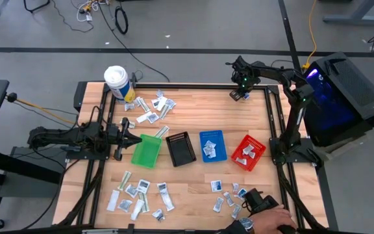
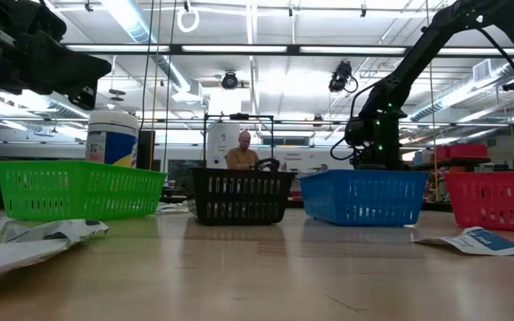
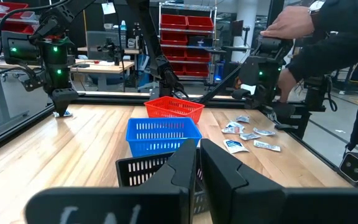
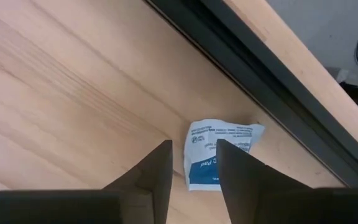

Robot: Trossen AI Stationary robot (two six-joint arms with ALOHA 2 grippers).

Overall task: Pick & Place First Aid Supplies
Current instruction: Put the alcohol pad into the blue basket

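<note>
My right gripper [image 1: 240, 95] [image 4: 194, 144] points straight down at the table's far right corner, its fingers parted over a white-and-blue sachet [image 4: 225, 140] that lies flat on the wood beside the dark frame rail. One edge of the sachet shows in the gap, and the rest lies under and beyond one finger. My left gripper [image 1: 135, 138] [image 3: 197, 165] hangs level at the table's left, shut on nothing, pointing at the green bin [image 1: 147, 151]. More sachets lie in heaps at the far left [image 1: 149, 107], near left [image 1: 138, 195] and near right [image 1: 229, 195]. My right gripper comes at the sachet's printed edge [image 4: 199, 163] from above, one finger on each side of it. The sachet lies on the table. I cannot tell whether either finger touches it, since the fingers hide that spot.
Green, black [image 1: 180, 148], blue [image 1: 213, 145] and red [image 1: 248, 153] bins stand in a row mid-table, and the blue and red ones hold sachets. A white tub [image 1: 117, 81] stands at the far left corner. A person's hand [image 1: 268, 218] holds a dark device at the near right edge.
</note>
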